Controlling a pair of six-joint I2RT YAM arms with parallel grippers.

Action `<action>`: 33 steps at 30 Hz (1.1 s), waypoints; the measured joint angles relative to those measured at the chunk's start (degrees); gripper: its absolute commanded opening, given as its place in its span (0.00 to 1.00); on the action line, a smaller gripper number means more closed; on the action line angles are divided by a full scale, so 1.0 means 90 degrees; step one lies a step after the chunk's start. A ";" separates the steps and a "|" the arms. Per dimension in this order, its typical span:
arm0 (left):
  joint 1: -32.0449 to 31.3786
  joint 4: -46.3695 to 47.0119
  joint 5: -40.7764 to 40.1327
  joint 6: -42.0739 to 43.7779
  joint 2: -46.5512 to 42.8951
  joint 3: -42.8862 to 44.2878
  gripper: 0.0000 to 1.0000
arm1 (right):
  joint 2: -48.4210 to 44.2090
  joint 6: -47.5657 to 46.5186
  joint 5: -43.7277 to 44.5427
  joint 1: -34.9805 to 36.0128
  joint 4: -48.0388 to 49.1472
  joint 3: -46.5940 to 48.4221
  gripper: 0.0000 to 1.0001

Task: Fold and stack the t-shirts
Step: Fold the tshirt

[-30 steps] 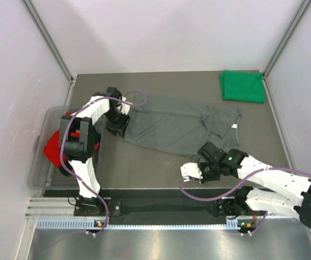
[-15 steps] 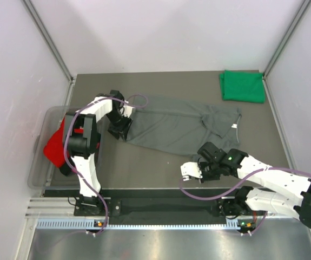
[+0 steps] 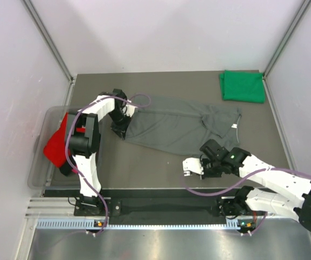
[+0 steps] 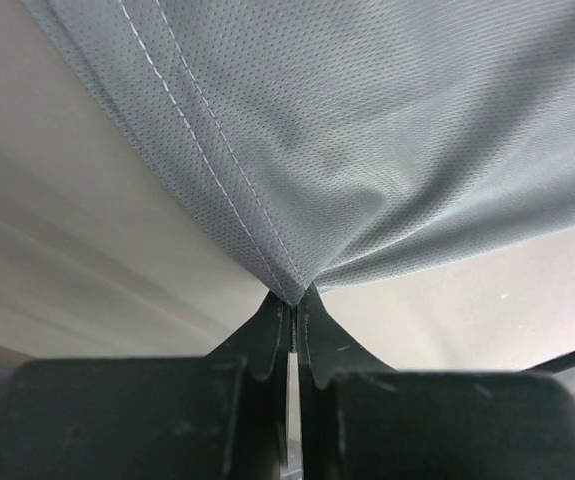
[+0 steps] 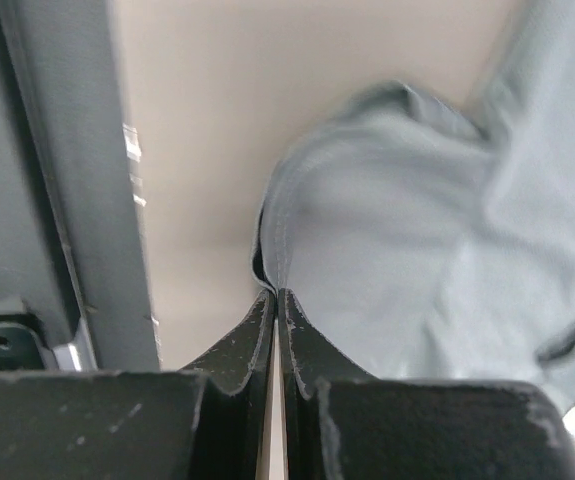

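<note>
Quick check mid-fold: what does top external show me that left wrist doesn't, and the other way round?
Only top external: the dark grey t-shirt's whole spread across the table, the folded green t-shirt at the far right corner, and the red t-shirt in the clear tub at left. Only left wrist: the stitched hem running into the pinched corner, with the fingertips closed on it. Both: the grey shirt and the left gripper at its left end.
</note>
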 measured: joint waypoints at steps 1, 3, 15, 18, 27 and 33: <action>0.0000 -0.0044 0.0019 0.0017 0.0000 0.0051 0.00 | -0.0032 0.0010 0.0039 -0.0112 -0.0063 0.0061 0.00; 0.0000 -0.0136 0.0046 0.0051 0.0000 0.0182 0.00 | -0.0068 0.0010 0.0073 -0.0435 -0.0172 0.0291 0.00; -0.0010 -0.0714 0.0168 0.0211 0.0000 0.1086 0.00 | -0.0228 -0.0019 0.0386 -0.1766 -0.0316 0.1520 0.00; -0.0017 -0.0763 0.0165 0.0238 0.0000 0.1268 0.00 | -0.0214 -0.0017 0.0510 -0.1943 -0.0304 0.1566 0.00; -0.0034 -0.0784 0.0163 0.0267 0.0002 0.1642 0.00 | -0.0029 -0.0015 0.0906 -0.2773 -0.0061 0.1807 0.00; -0.0075 -0.0799 0.0240 0.0262 0.0403 0.2229 0.00 | 0.0410 -0.0010 0.1158 -0.3150 0.0457 0.2023 0.00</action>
